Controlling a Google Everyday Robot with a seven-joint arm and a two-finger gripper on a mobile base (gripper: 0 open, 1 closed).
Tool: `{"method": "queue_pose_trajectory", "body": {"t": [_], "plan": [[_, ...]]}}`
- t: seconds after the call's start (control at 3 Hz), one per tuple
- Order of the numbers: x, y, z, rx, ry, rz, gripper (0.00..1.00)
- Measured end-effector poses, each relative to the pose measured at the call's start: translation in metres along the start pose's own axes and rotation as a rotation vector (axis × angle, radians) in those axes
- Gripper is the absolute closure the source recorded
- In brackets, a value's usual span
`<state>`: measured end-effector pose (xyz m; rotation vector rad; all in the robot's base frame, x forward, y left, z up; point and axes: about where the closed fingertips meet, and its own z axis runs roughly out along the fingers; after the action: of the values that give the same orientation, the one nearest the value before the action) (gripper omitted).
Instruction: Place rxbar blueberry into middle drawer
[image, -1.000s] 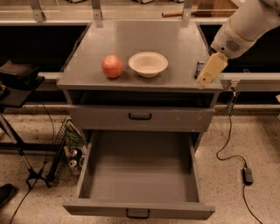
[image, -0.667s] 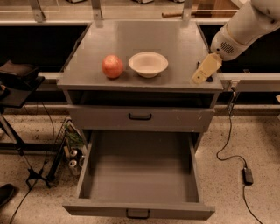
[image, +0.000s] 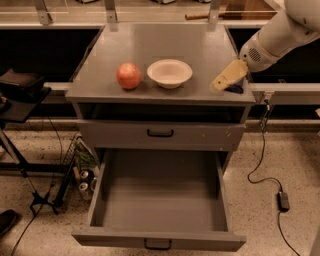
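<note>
1. The gripper is holding still slightly left of where it hung a second ago, over the right front corner of the cabinet top; whether it is open or closed, I cannot tell.
2. Just below and right of the gripper, the rxbar blueberry is now peeking out as a dark blue sliver lying on the top.
3. Left of the gripper, the white bowl and, farther left, the apple are sitting unmoved.
4. Well below the gripper and to its left, the middle drawer is standing pulled out.
5. Judging by this, the pickup is still being lined up; the bar is not yet travelling to the drawer.
</note>
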<state>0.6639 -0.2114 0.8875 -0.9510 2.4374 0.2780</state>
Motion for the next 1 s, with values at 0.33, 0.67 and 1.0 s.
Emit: {"method": "queue_pose_trajectory", "body": {"t": [0.33,0.67,1.0], "plan": [[0.000,0.000,0.000,0.000,0.000,0.000,0.00],[0.000,0.000,0.003,0.015,0.011,0.016,0.00],[-0.006,-0.001,0.016,0.069,0.044,0.057,0.00]]}}
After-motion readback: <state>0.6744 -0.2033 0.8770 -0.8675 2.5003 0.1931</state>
